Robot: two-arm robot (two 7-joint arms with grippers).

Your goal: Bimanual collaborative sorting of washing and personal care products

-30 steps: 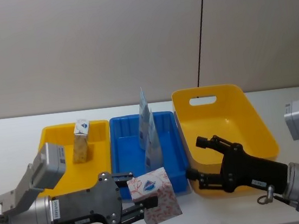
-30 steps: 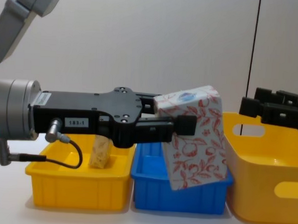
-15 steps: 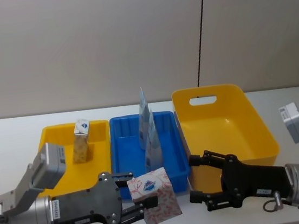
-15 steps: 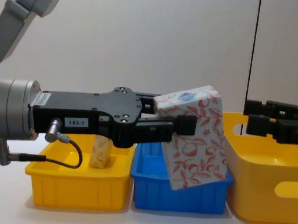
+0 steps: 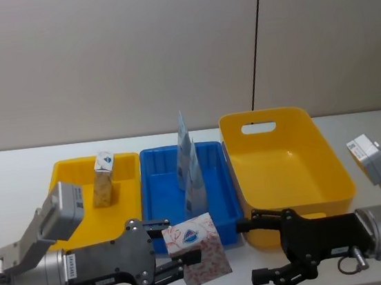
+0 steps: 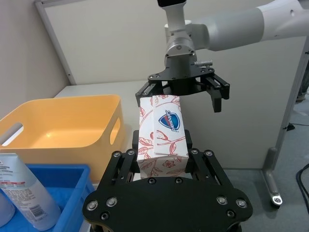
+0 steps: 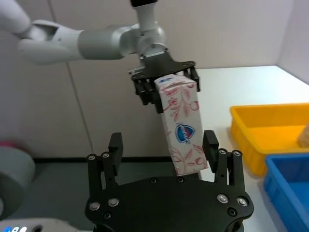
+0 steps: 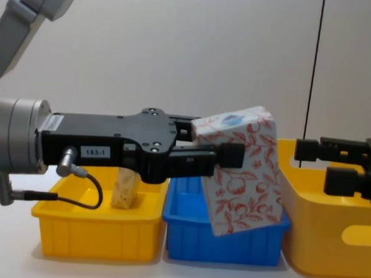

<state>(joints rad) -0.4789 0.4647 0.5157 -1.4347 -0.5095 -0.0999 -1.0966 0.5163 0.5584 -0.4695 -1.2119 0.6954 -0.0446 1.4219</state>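
One pack (image 5: pixel 197 250), left claw (image 5: pixel 188 255), blue bin (image 5: pixel 157 189) behind

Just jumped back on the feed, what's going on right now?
The left pincer holds a red-patterned pack in the air in front of the blue bin. The right pincer, open, faces it across a gap, not touching; it looks like a handover. Slim pouches stand in the blue bin.

The right end effector (image 5: pixel 260 248) has sunk from the big yellow bin's (image 5: pixel 332 167) near rim to just above the worktop (image 5: pixel 14 178) before it, swinging to face the pack (image 5: pixel 198 249).
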